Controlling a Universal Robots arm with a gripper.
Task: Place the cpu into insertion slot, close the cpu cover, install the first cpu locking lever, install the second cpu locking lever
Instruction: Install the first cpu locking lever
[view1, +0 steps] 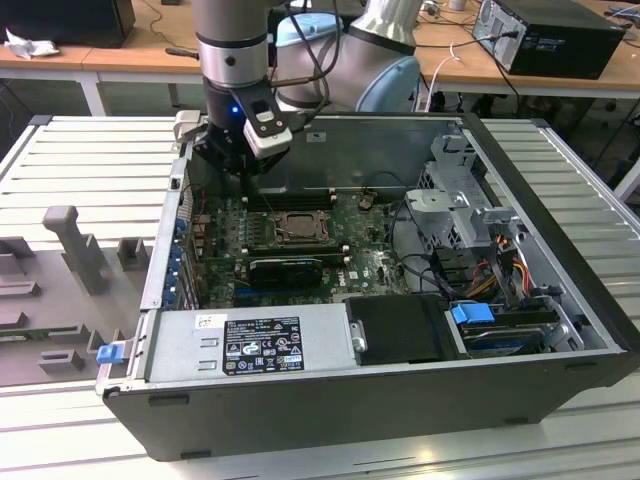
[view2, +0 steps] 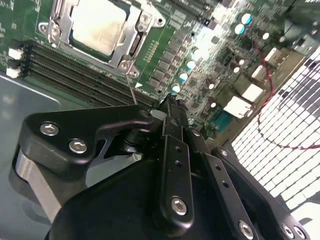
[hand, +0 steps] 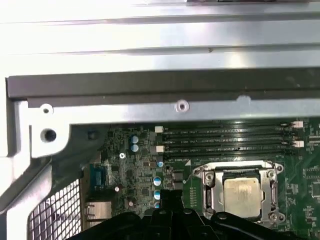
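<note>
Pale silver-beige square cpu (hand: 242, 192) is sitting in the dark-framed insertion slot (hand: 241, 173), silver-grey window-frame cpu cover (hand: 212, 190) lying flat over it. Black gripper (view2: 170, 104) is hovering just beside, fingers clenched together, empty.

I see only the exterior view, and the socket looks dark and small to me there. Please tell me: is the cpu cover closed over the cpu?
Observer: Yes. In both wrist views the cpu cover lies flat as a frame around the cpu, whose pale top shows through its window.
Operator: Thank you. Where is the end effector relative to that cover?
Observer: In the second wrist view the end effector is over the memory slots, just off one corner of the cover. A thin metal rod runs from that corner toward its tip. I cannot tell if they touch.
</note>
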